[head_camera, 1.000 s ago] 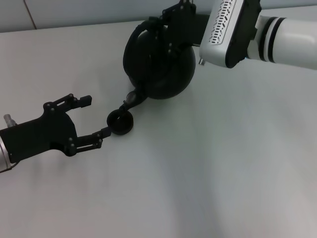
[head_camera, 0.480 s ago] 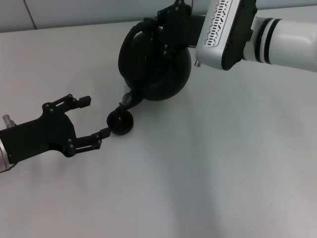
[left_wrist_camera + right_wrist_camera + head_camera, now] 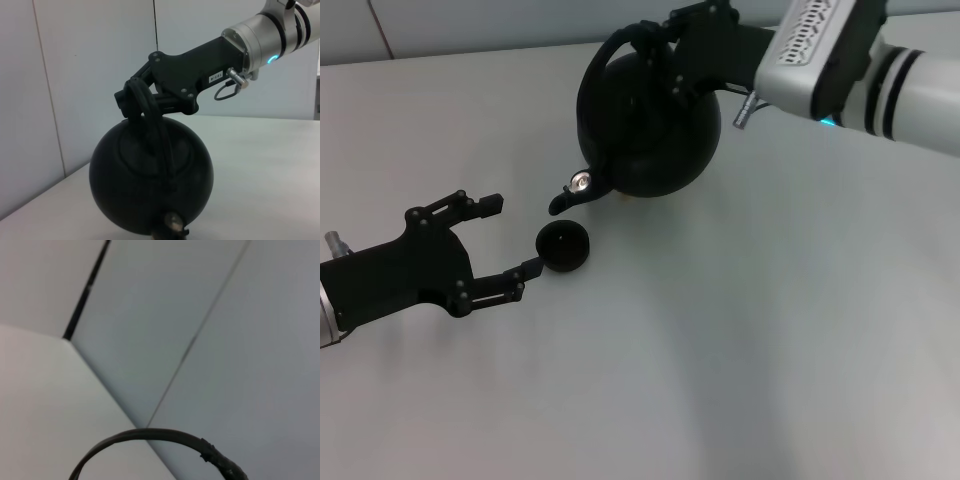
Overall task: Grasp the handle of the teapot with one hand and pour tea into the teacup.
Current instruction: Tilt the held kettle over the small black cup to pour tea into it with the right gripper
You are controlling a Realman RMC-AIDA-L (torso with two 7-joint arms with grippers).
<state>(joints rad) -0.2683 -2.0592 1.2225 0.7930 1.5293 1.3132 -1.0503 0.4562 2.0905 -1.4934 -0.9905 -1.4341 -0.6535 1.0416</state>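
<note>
right gripper clamps handle, top centre | teapot spout just above-right of teacup, apart | left gripper spread wide, lower left, nearer cup

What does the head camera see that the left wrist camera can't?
Only the head view shows the teacup on the table, the left gripper open beside it, and the spout. Both views show the wall behind. Both show the teapot and the right gripper shut on its handle.
</note>
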